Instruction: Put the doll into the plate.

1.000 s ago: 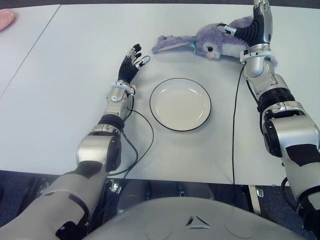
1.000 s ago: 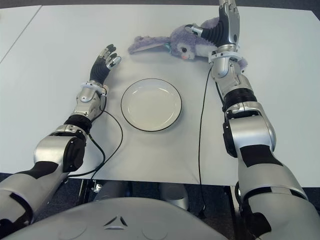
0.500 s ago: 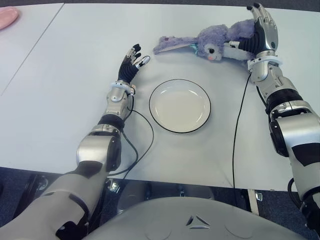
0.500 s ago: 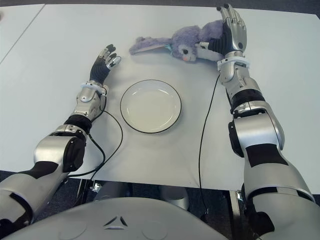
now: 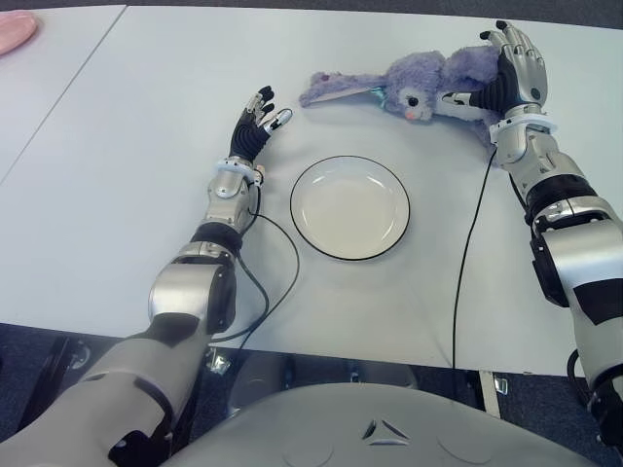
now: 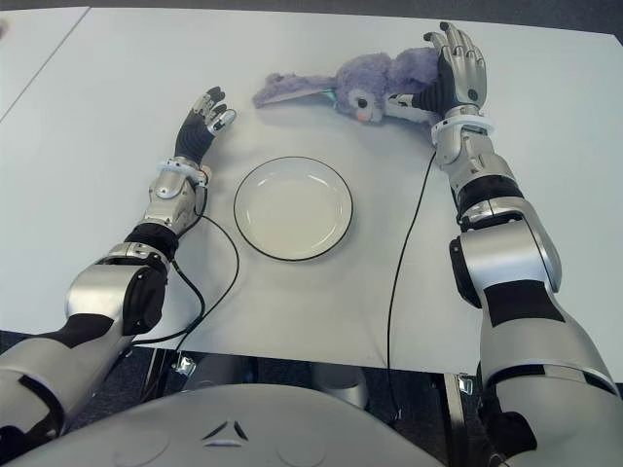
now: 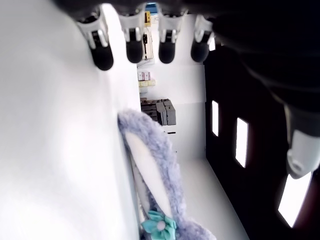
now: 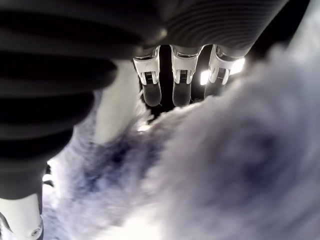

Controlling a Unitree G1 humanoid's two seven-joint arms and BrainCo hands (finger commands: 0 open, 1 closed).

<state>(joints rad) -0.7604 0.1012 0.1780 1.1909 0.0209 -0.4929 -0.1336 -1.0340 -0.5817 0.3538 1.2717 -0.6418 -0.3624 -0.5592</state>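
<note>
A purple plush bunny doll [image 5: 423, 78] lies on its side at the far side of the white table [image 5: 127, 146], its long ear stretching left; the ear also shows in the left wrist view [image 7: 150, 170]. My right hand [image 5: 498, 70] is cupped over the doll's body from the right, with the thumb by its face. In the right wrist view the fingers [image 8: 181, 75] reach out over the fur [image 8: 235, 150] without being curled in. A white plate [image 5: 350, 206] with a dark rim sits empty nearer to me, in front of the doll. Left of the plate, my left hand [image 5: 255, 122] shows open and idle.
A black cable [image 5: 465, 253] runs from the right wrist down across the table to its near edge, right of the plate. Another cable [image 5: 277, 263] loops beside the left forearm. A pink object [image 5: 15, 29] shows on the neighbouring table at the far left.
My right hand has come down from above the doll's far side and settled over its body from the right. The doll, plate and left hand have stayed put.
</note>
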